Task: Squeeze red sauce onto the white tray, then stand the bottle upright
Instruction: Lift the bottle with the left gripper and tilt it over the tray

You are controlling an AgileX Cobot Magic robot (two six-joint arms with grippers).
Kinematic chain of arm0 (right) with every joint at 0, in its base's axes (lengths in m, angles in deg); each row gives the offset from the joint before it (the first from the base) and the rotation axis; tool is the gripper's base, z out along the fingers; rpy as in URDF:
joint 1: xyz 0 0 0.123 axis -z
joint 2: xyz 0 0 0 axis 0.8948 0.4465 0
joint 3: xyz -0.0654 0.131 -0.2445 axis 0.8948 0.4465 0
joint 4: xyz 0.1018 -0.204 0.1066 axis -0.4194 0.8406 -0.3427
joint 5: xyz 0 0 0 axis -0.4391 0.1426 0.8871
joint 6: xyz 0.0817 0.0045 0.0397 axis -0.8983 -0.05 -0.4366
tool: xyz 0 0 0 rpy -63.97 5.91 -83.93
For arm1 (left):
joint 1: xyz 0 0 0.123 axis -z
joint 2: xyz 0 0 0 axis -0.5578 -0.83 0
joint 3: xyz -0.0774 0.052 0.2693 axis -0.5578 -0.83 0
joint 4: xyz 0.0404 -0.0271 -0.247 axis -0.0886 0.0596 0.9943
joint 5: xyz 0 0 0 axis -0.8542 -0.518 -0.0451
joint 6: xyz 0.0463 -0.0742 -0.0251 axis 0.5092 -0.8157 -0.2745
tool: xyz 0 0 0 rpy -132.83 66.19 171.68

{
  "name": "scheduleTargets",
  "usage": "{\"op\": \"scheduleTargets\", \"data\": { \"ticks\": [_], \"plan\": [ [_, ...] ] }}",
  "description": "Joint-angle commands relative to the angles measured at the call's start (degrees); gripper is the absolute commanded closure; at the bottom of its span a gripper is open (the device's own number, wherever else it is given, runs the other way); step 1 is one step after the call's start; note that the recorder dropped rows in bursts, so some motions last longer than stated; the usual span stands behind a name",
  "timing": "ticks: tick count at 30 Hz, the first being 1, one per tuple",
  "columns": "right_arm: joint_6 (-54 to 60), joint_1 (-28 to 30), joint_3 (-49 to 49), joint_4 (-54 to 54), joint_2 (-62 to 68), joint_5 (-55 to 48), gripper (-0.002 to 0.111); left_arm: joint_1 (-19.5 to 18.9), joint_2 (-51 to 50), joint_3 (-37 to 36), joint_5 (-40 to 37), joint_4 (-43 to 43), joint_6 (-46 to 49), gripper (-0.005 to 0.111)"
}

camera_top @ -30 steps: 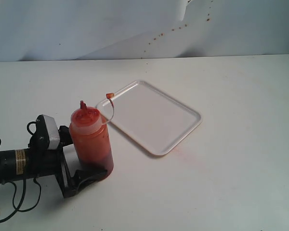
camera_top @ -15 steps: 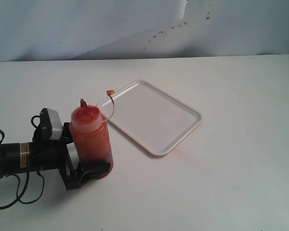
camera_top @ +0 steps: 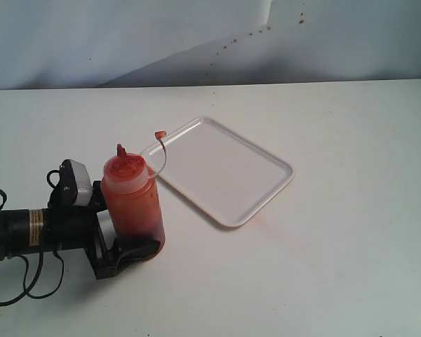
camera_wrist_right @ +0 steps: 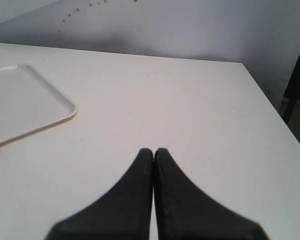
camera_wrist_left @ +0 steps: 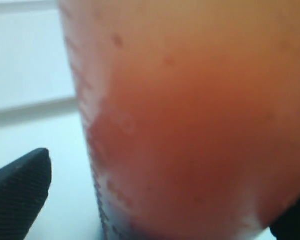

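Between the spread jaws of the left gripper (camera_top: 131,243), the bottle (camera_top: 132,203) stands upright, unclamped. Tray (camera_top: 221,168) sits just beside it, opposite the arm. Right gripper (camera_wrist_right: 154,165) is closed, well apart.

Your left arm (camera_top: 28,230) stretches in low and level from the left side. At its end, your left gripper (camera_top: 132,246) has its jaws spread wide, and one black finger (camera_wrist_left: 20,192) shows at the near side. Your right gripper (camera_wrist_right: 154,155) points forward with its two dark fingertips pressed tightly together.
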Motion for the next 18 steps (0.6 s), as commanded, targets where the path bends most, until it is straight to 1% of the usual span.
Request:
{"op": "scheduleTargets", "data": {
  "ticks": [1,8,10,11,12,14,16,18],
  "plan": [
    [-0.3,-0.1,0.2,-0.1,-0.4,0.0,0.108,0.2,-0.1,0.4,0.2,-0.2,0.4,0.002],
    [-0.3,-0.1,0.2,-0.1,-0.4,0.0,0.108,0.3,-0.1,0.4,0.2,-0.2,0.0,0.002],
    [-0.3,-0.1,0.2,-0.1,-0.4,0.0,0.108,1.2,-0.1,0.4,-0.1,-0.2,0.0,0.002],
    [-0.3,-0.1,0.2,-0.1,-0.4,0.0,0.108,2.6,-0.1,0.4,-0.2,-0.1,0.1,0.002],
    [-0.3,-0.1,0.2,-0.1,-0.4,0.0,0.108,3.3,-0.1,0.4,-0.2,0.3,0.3,0.002],
    [-0.3,-0.1,0.2,-0.1,-0.4,0.0,0.108,4.2,-0.1,0.4,-0.2,2.6,0.7,0.002],
    [-0.3,-0.1,0.2,-0.1,-0.4,0.0,0.108,4.3,-0.1,0.4,-1.3,4.9,0.7,0.002],
    [-0.3,-0.1,0.2,-0.1,-0.4,0.0,0.108,4.3,-0.1,0.4,-2.2,5.2,-0.5,0.002]
  ]
}}
